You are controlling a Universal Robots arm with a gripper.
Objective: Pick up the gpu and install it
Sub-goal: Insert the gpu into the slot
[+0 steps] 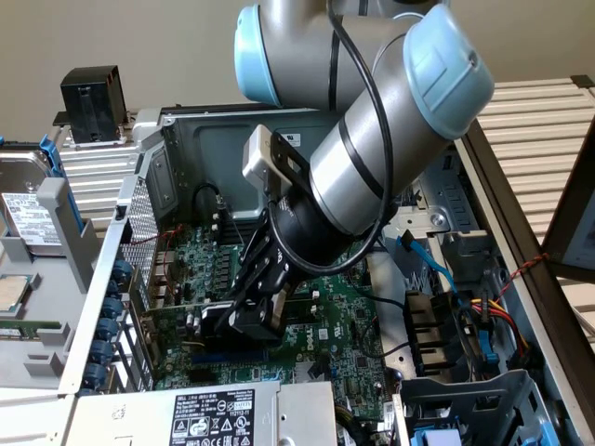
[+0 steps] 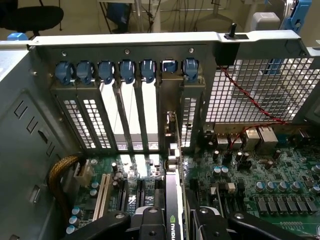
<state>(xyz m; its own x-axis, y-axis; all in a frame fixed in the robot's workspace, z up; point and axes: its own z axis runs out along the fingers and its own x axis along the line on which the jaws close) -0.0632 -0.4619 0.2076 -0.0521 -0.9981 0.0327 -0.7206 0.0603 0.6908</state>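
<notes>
1 gpu (image 1: 212, 322) is clamped in my gripper (image 1: 253, 311), and the exterior view shows it low inside the open computer case (image 1: 177, 139). It is a small card with a black boxy shroud, held on edge just above the large green motherboard (image 1: 344, 307), near the perforated rear wall on the exterior view's left. My arm (image 1: 372, 158) slants down into the case from above, with a black cable looped around it. A power supply (image 1: 214, 413) with a white label lies at the near edge of the case.

From the wrist view I see the gpu (image 2: 172, 200) edge-on, a thin dark slab with a green and white mark on its shroud. My 2 black fingers (image 2: 150, 222) press against its 2 faces, so my gripper (image 2: 175, 222) is closed on it. Its metal bracket (image 2: 173, 150) stands upright at the far end, close to the rear slot wall (image 2: 135, 42) and between an open slot on its left and a slot cover on its right. 7 blue clips (image 2: 105, 70) line that wall. The motherboard (image 2: 250, 175) spreads under the card; whether the card's edge sits in a socket I cannot tell. A red wire (image 2: 250, 97) runs across the mesh beside it.
</notes>
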